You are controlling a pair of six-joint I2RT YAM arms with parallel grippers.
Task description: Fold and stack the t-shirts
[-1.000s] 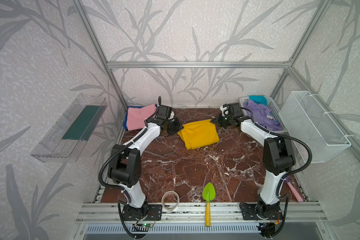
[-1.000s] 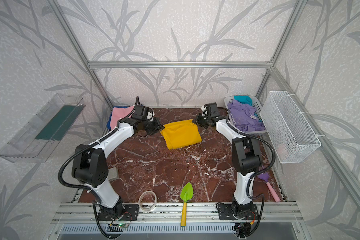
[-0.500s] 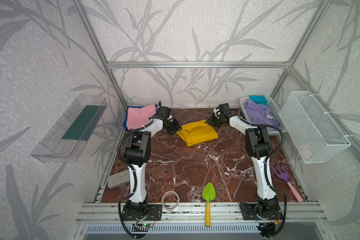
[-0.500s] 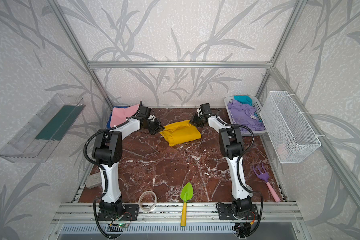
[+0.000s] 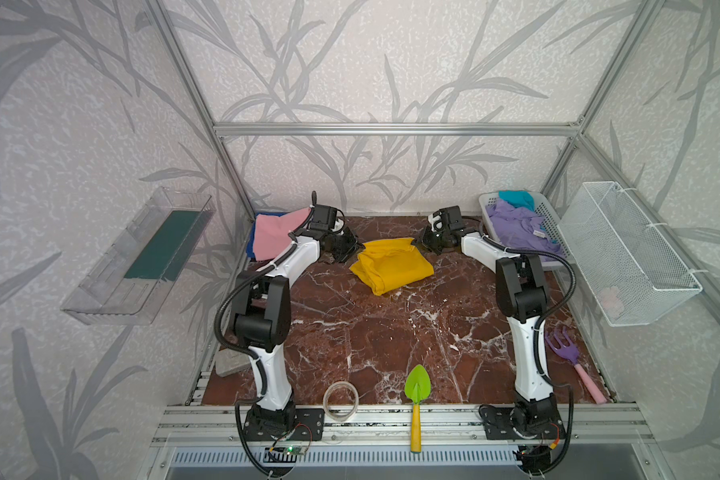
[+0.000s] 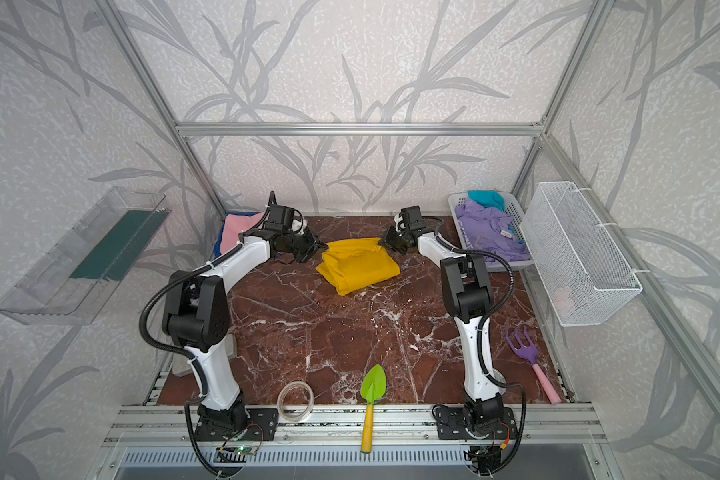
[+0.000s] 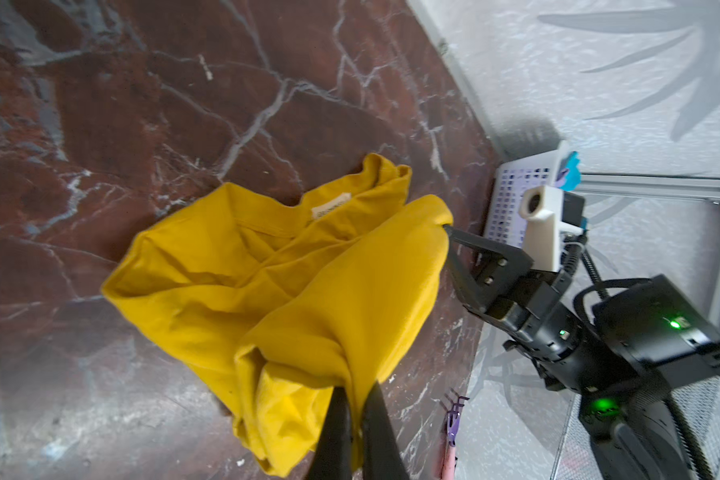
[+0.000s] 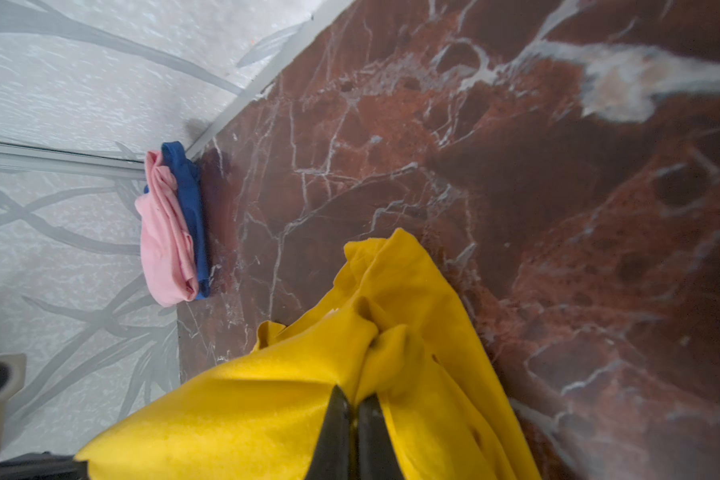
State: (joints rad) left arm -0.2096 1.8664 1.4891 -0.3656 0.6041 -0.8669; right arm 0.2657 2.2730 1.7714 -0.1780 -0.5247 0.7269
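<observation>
A mustard-yellow t-shirt (image 5: 391, 266) (image 6: 358, 266) lies bunched and roughly folded on the marble table toward the back middle. My left gripper (image 5: 352, 249) (image 7: 356, 390) is shut on its far left corner. My right gripper (image 5: 418, 243) (image 8: 352, 395) is shut on its far right corner, so the far edge hangs raised between them. A folded pink tee (image 5: 275, 232) (image 8: 163, 241) rests on a blue tee (image 5: 250, 245) (image 8: 190, 199) in the back left corner. A lavender tee (image 5: 516, 224) and a teal tee (image 5: 516, 198) lie in the white perforated basket (image 5: 548, 222).
On the right wall hangs a wire basket (image 5: 632, 253); a clear tray (image 5: 142, 257) hangs on the left wall. Along the front edge lie a tape roll (image 5: 341, 401) and a green trowel (image 5: 416, 390). A purple rake (image 5: 566, 353) lies front right, a grey block (image 5: 233, 361) front left.
Both arms changed posture half a second ago, elbows pulled in and upright, and now only the left is bent partly outward again. The grippers stayed at the yellow tee's far corners; the tee barely shifted.
</observation>
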